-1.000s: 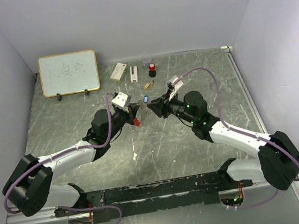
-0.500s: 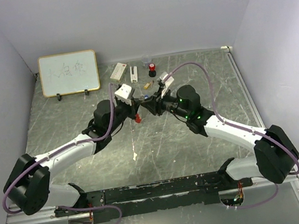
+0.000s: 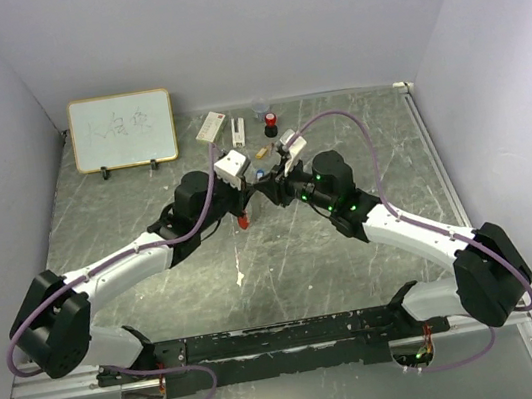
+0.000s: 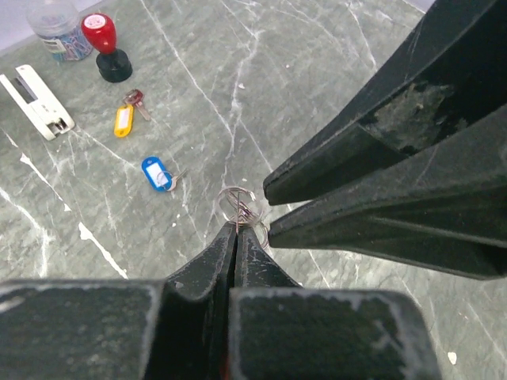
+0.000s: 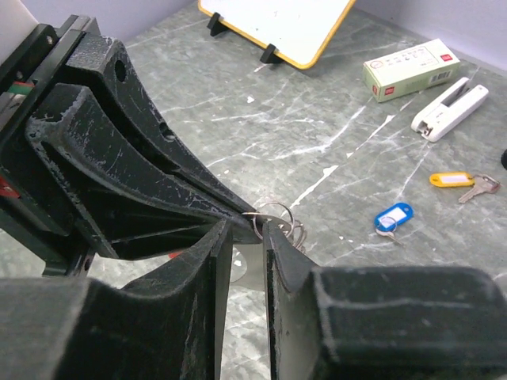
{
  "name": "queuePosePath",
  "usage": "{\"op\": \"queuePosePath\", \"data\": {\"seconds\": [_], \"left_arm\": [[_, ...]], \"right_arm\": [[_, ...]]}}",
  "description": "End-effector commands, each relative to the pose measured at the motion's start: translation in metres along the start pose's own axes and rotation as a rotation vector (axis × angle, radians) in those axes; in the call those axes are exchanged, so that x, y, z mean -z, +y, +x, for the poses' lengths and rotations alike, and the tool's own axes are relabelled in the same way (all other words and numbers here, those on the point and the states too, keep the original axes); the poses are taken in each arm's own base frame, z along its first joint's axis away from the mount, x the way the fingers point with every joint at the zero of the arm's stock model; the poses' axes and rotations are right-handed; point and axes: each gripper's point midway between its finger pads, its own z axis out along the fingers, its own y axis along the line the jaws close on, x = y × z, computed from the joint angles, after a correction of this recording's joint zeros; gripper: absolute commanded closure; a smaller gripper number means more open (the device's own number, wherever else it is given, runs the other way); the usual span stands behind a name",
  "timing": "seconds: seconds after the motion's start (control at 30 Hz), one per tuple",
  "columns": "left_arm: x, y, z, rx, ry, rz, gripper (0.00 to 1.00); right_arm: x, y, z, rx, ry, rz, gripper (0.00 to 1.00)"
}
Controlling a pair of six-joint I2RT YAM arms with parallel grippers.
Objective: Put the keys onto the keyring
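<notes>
pinching the keyring [image 4: 237, 203] at the very tips of its fingers, the left gripper [image 4: 236, 231] is clenched tight on the thin silvery wire loops, over the middle of the table [image 4: 333, 47]. in the top view a small red tag [image 3: 242, 221] hangs just under that gripper. the right gripper [image 4: 267, 212] meets it nose to nose from the other side. its own camera shows its fingers a narrow gap apart with the loops at their tips, and whether they actually pinch the wire cannot be told. both keys lie flat on the table, apart from the grippers: the blue-tagged key [image 4: 157, 173] nearer, the yellow-tagged key [image 4: 123, 121] beyond it, neither on the ring. farther back are a red-topped stamp [image 4: 104, 43], a white stapler [image 4: 36, 101] and a white box [image 5: 408, 69], with a whiteboard [image 5: 277, 20] standing to the left of them.
</notes>
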Motion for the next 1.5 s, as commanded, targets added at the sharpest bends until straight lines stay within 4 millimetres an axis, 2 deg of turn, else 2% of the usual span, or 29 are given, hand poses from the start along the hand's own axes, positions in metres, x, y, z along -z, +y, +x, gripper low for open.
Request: {"op": "queuePosePath", "data": {"seconds": [0.0,0.13,0.33,0.5,0.63,0.93,1.2,1.47], "left_arm": [[0.000,-0.006,-0.021,-0.026,-0.033,0.038,0.93],[0.002,-0.005,-0.022,-0.032,-0.035,0.034,0.93],[0.007,-0.002,-0.023,-0.052,-0.051,0.016,0.93],[0.014,-0.001,-0.024,-0.092,-0.096,0.016,0.93],[0.023,0.001,-0.028,-0.142,-0.154,0.008,0.93],[0.041,-0.012,-0.032,-0.274,-0.329,0.077,0.93],[0.032,-0.028,-0.027,-0.347,-0.364,0.179,0.93],[0.024,-0.035,-0.023,-0.367,-0.317,0.257,0.93]], "right_arm": [[-0.001,-0.003,-0.014,0.036,-0.020,0.025,0.78],[-0.001,-0.008,-0.010,0.034,-0.007,0.051,0.79],[0.010,-0.024,-0.016,0.010,-0.043,0.160,0.79],[0.007,-0.030,-0.010,-0.011,-0.013,0.194,0.79],[0.007,-0.027,-0.007,-0.042,-0.009,0.179,0.80],[0.007,-0.008,-0.011,-0.176,-0.037,0.049,0.80],[0.005,0.008,-0.009,-0.258,-0.023,-0.077,0.80],[0.007,0.008,-0.008,-0.252,-0.012,-0.089,0.80]]}}
